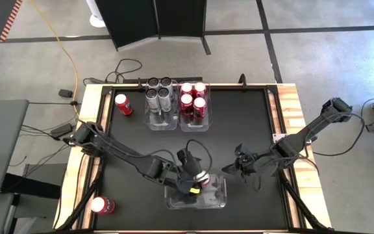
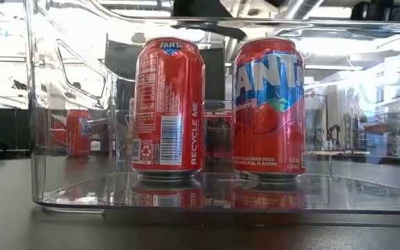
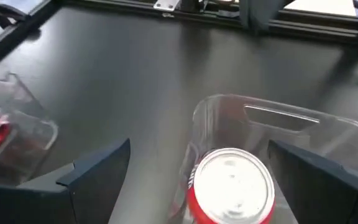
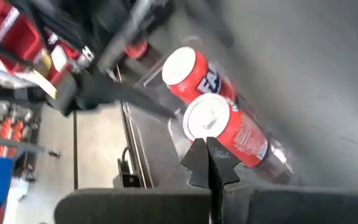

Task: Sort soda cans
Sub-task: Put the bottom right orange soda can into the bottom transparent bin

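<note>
Now the left gripper (image 1: pixel 197 182) hangs over the near clear plastic bin (image 1: pixel 219 198), fingers spread around a red soda can (image 3: pixel 230 186) without touching. Just beside it, the right gripper (image 1: pixel 229 168) waits, fingers pressed together.

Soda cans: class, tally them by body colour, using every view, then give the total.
Red soda cans: 8
Silver-grey soda cans: 4
Total: 12
</note>
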You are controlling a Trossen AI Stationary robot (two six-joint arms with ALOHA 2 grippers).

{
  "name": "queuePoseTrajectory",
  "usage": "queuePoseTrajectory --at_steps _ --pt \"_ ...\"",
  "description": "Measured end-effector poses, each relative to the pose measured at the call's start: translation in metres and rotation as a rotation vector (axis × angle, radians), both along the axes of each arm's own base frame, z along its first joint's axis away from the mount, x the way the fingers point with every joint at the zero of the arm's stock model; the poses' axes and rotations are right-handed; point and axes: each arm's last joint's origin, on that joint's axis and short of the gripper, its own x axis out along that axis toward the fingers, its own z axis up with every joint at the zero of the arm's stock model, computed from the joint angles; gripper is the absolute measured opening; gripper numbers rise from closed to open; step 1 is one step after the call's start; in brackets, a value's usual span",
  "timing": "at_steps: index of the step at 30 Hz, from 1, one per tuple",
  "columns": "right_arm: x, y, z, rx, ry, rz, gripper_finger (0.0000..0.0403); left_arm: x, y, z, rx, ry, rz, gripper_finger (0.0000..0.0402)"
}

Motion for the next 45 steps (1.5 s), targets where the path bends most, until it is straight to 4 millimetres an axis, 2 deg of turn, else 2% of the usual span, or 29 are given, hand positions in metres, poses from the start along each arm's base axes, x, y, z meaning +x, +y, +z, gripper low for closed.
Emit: queuePoseTrajectory --at_steps 5,8,13,18,28,36,41,45 --pt "0.027 0.006 -0.014 0.022 0.105 0.040 0.0000 -0.025 0.012 0.026 0.028 0.042 0.048 0.0375" --pt "0.036 0.011 -0.021 0.017 0.186 0.058 0.0000 -0.042 0.019 0.034 0.022 0.098 0.112 0.0375" --pt "0.045 0.015 -0.036 -0.001 0.301 0.046 0.0000 -0.067 0.023 0.038 0.008 0.196 0.178 0.0375" --pt "0.057 0.013 -0.050 -0.003 0.355 0.053 0.0000 -0.084 0.015 0.033 -0.006 0.263 0.222 0.0375" --pt "0.078 0.003 -0.068 0.019 0.381 0.097 0.0000 -0.095 0.001 0.032 -0.032 0.241 0.258 0.0375" --pt "0.092 -0.002 -0.074 0.033 0.335 0.109 0.0000 -0.104 0.000 0.030 -0.030 0.260 0.311 0.0375" --pt "0.094 -0.008 -0.074 0.026 0.337 0.098 0.0000 -0.112 0.006 0.030 -0.005 0.224 0.437 0.0375" --pt "0.089 -0.007 -0.064 0.093 0.313 0.058 0.0001 -0.122 0.016 0.032 -0.016 0.139 0.611 0.0375"
